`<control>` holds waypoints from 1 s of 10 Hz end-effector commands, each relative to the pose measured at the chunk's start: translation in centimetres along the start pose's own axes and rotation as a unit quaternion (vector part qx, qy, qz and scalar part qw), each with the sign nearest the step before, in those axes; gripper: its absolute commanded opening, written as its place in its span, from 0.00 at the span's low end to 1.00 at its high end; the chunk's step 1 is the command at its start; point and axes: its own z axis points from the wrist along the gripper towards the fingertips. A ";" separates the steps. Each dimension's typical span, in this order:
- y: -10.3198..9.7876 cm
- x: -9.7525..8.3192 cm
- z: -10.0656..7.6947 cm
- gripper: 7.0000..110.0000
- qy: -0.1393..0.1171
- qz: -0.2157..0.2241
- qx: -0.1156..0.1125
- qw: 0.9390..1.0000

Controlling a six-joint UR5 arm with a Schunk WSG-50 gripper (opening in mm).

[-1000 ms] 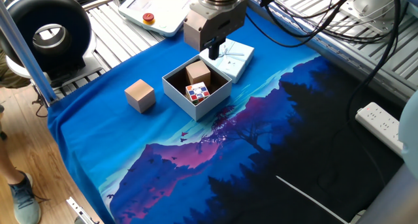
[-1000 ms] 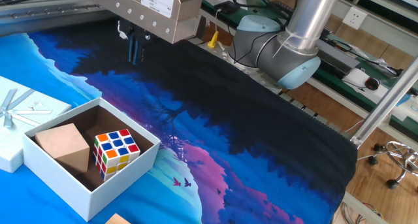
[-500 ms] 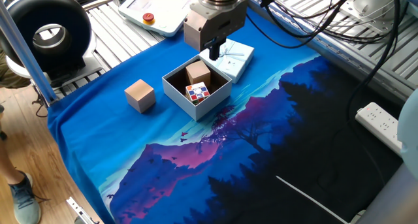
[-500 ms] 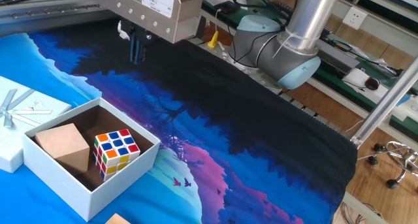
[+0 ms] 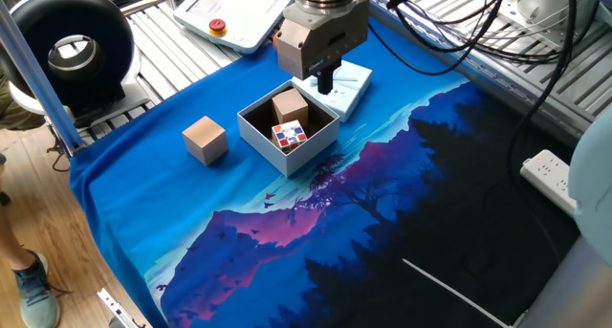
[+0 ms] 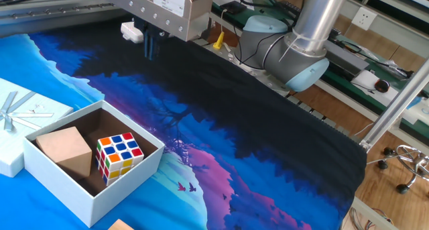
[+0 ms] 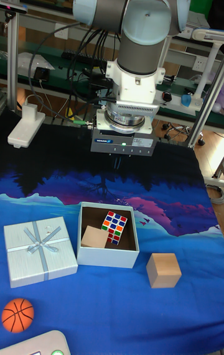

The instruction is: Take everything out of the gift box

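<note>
The gift box [image 5: 261, 143] [image 6: 100, 193] [image 7: 107, 257] sits open on the blue cloth. Inside it are a multicoloured puzzle cube [image 5: 290, 134] [image 6: 119, 156] [image 7: 115, 226] and a tan wooden cube [image 5: 290, 108] [image 6: 65, 149] [image 7: 92, 237], side by side. My gripper [image 5: 325, 79] [image 6: 150, 45] [image 7: 118, 161] hangs above the cloth just behind the box, over the edge of the lid in one fixed view. Its fingers are shut and hold nothing. It touches neither cube.
A pale-blue lid with a ribbon bow [image 5: 346, 87] [image 6: 27, 116] [image 7: 40, 250] lies beside the box. A paler plain cube [image 5: 205, 140] [image 7: 164, 270] stands on the cloth outside it. An orange ball [image 7: 17, 315] rests near the lid. A power strip [image 5: 550, 175] lies at the table's right.
The gripper has shifted a little sideways, to the right in both fixed views. The box and cubes have not moved.
</note>
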 end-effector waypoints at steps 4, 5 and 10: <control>0.2 -2.3 -0.2 0.00 -0.046 0.016 -0.006 0.999; 0.1 -2.3 -0.2 0.00 -0.047 0.021 -0.004 0.999; -0.3 -7.8 2.1 0.00 -0.054 0.017 -0.001 0.998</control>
